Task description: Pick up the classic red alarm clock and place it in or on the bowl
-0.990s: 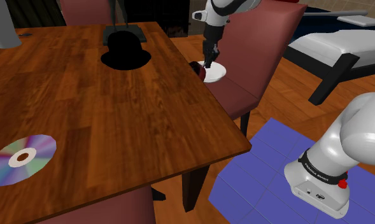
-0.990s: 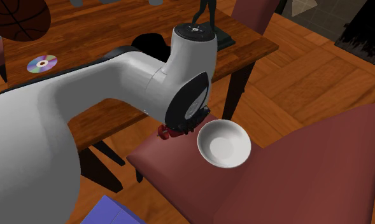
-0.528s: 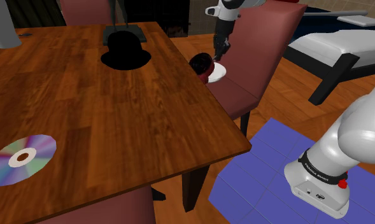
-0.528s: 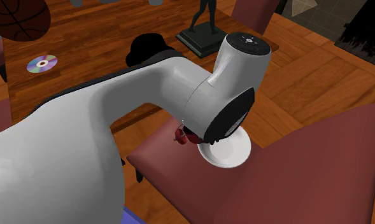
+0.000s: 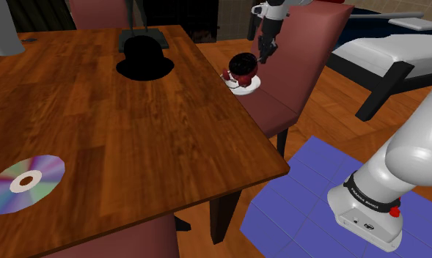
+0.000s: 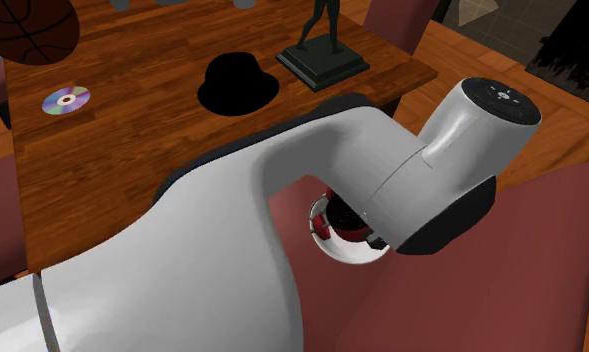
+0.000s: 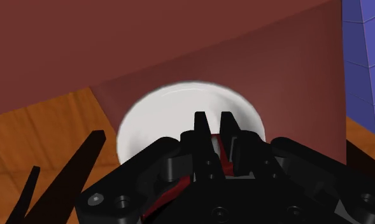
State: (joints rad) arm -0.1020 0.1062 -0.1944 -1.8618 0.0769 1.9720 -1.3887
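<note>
White arm, dark joints, black end effector.

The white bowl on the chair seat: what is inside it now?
The dark red alarm clock, clasped by the jaws, is over the bowl. The bowl's floor under it is covered.

The alarm clock crowded the white bowl, hemmed between table and chair backrest; above stayed open.

The shoulder view looks down from beside the stand at 4 o'clock, facing 10 o'clock across the bench. The second exterior view sits high and near, over the chair, facing back across the bench. The wrist view looks along the gripper, close over the bowl. All three share the bowl and red clock.
</note>
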